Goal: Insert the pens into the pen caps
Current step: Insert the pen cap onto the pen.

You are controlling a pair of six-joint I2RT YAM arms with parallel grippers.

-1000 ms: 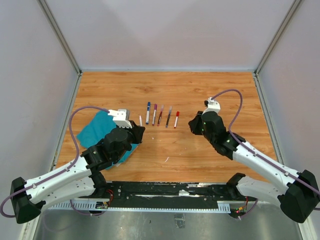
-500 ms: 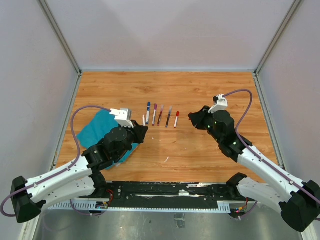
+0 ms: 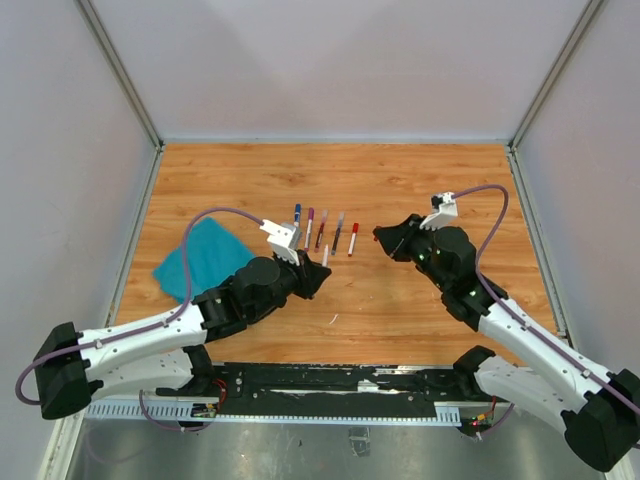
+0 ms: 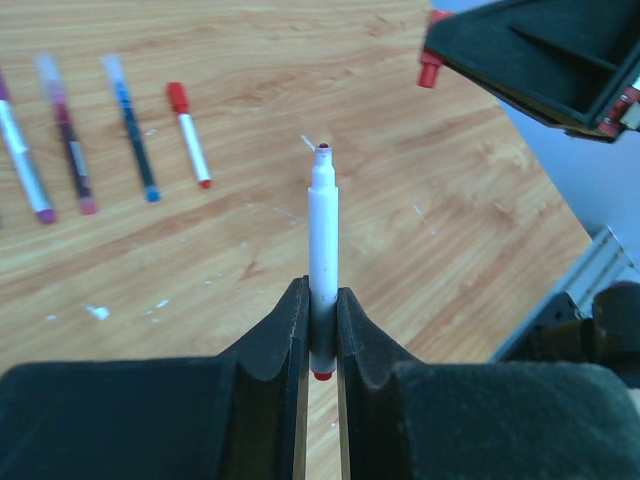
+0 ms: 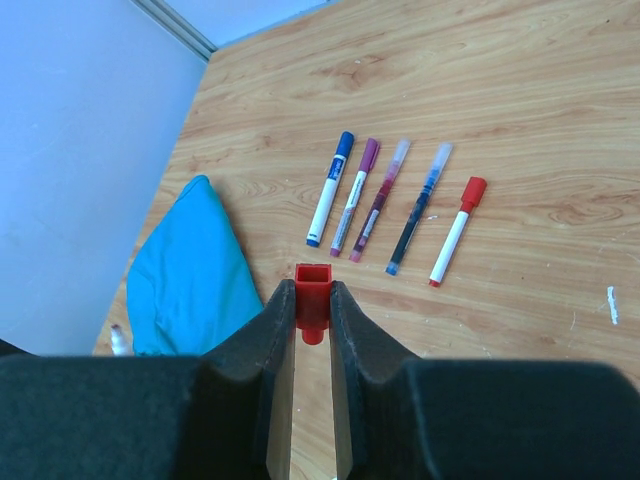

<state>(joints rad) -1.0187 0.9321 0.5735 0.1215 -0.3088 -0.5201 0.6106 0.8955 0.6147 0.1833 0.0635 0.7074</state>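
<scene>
My left gripper (image 4: 320,295) is shut on a white pen (image 4: 322,225); its dark red tip points away from the wrist, over the middle of the table. From above, this gripper (image 3: 320,275) sits just below the row of pens. My right gripper (image 5: 313,290) is shut on a red pen cap (image 5: 313,297), open end facing outward. In the left wrist view the red pen cap (image 4: 431,70) and the right gripper's fingers (image 4: 530,50) hang at the top right, apart from the pen tip. Several capped pens (image 3: 323,229) lie in a row.
A teal cloth (image 3: 200,258) lies at the left of the wooden table (image 3: 450,180). The row of pens (image 5: 385,200) runs from a blue-capped one (image 5: 331,188) to a red-capped one (image 5: 455,230). Grey walls enclose the table on three sides.
My left arm has swung right, off the teal cloth toward the table's centre, carrying the pen. My right gripper has turned slightly leftward with the red cap.
</scene>
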